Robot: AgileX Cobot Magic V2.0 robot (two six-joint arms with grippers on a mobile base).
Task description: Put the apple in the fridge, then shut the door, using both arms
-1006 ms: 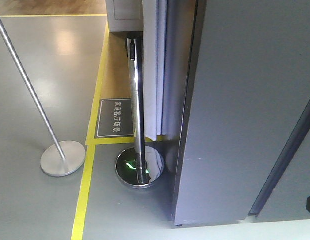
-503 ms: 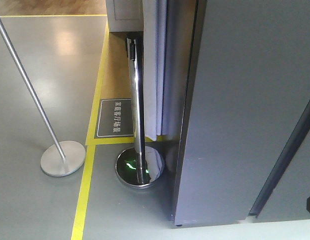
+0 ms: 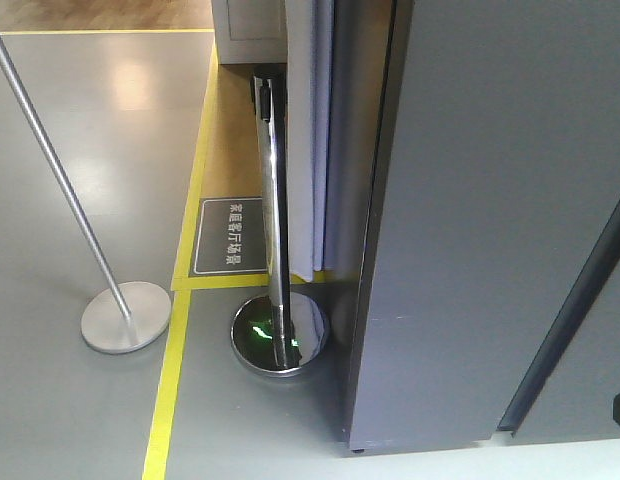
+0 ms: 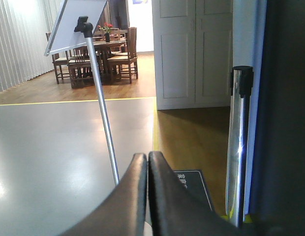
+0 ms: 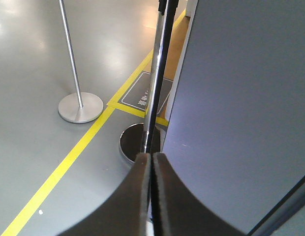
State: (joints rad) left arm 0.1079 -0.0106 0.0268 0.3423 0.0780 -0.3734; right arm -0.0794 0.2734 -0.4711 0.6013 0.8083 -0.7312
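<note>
The apple is out of view in every frame. The fridge's dark grey outside (image 3: 490, 220) fills the right of the front view and shows again as a grey wall (image 5: 241, 108) in the right wrist view. A dark slanted seam (image 3: 575, 300) splits two grey panels; I cannot tell which is the door, and the inside is hidden. My left gripper (image 4: 147, 156) is shut and empty, pointing over the floor left of the fridge. My right gripper (image 5: 152, 156) is shut and empty, hanging beside the fridge's grey face.
A chrome barrier post (image 3: 273, 200) on a round base (image 3: 280, 335) stands close to the fridge's left corner. A thin pole on a flat disc (image 3: 125, 315) stands further left, carrying a white board (image 4: 76, 22). Yellow floor tape (image 3: 175, 360) and a dark floor sign (image 3: 230, 236) lie between them.
</note>
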